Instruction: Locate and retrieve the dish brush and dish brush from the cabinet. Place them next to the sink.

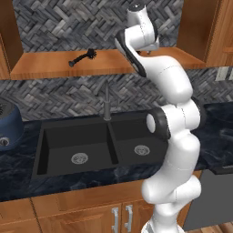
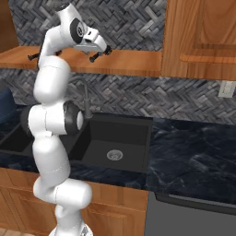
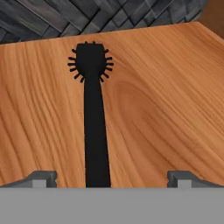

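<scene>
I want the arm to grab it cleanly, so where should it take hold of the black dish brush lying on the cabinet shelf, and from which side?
Grip the dish brush on its straight handle, coming down from above. It lies flat on the shelf, its handle centred between the open gripper's fingertips; the bristled head gives the pads a poorer hold.

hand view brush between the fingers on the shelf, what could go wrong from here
1. The gripper is open astride the thin handle of the near brush; closing off-centre may push it along the smooth shelf rather than pinch it.
2. The other brush lies further along the same shelf, and a swing of the arm could knock it into the sink below.
</scene>
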### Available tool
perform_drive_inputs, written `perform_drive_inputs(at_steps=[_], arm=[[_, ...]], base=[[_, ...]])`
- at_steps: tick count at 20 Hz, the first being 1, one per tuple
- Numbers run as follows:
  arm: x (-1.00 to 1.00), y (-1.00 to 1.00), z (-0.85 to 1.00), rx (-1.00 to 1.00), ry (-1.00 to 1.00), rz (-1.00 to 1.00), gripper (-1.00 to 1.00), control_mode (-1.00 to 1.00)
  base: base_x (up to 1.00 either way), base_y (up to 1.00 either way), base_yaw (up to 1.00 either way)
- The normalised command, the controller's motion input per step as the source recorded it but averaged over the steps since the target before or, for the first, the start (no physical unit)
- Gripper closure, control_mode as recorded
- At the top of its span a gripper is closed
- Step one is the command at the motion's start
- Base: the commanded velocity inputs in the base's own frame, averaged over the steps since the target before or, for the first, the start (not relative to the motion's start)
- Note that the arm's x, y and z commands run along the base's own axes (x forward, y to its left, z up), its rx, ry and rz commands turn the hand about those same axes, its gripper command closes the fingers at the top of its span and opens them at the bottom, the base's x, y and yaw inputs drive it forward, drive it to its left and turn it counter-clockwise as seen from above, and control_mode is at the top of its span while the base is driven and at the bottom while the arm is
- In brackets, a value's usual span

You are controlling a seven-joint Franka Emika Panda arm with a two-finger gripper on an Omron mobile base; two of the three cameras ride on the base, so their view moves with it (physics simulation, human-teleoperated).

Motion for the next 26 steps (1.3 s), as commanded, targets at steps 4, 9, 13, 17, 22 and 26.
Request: perform_drive_inputs(at_steps=[4,9,13,17,22,26], arm=[[0.28,0.0,-0.21,0.01,-0.03,-0.03,-1.0,-1.0],[0.24,-0.04,-0.25,0.01,-0.02,-0.01,-1.0,-1.0],[0.01,-0.23,-0.31,0.03,0.0,-0.02,-1.0,-1.0],[0.02,-0.14,-0.26,0.02,0.0,-0.01,-1.0,-1.0],[0.0,0.03,-0.2,0.06,-0.02,-0.01,-1.0,-1.0],[0.0,0.07,-0.07,0.03,-0.03,0.0,1.0,-1.0]], base=[[0.0,0.0,0.0],[0.0,0.0,0.0],[0.0,0.0,0.0],[0.0,0.0,0.0],[0.0,0.0,0.0],[0.0,0.0,0.0]])
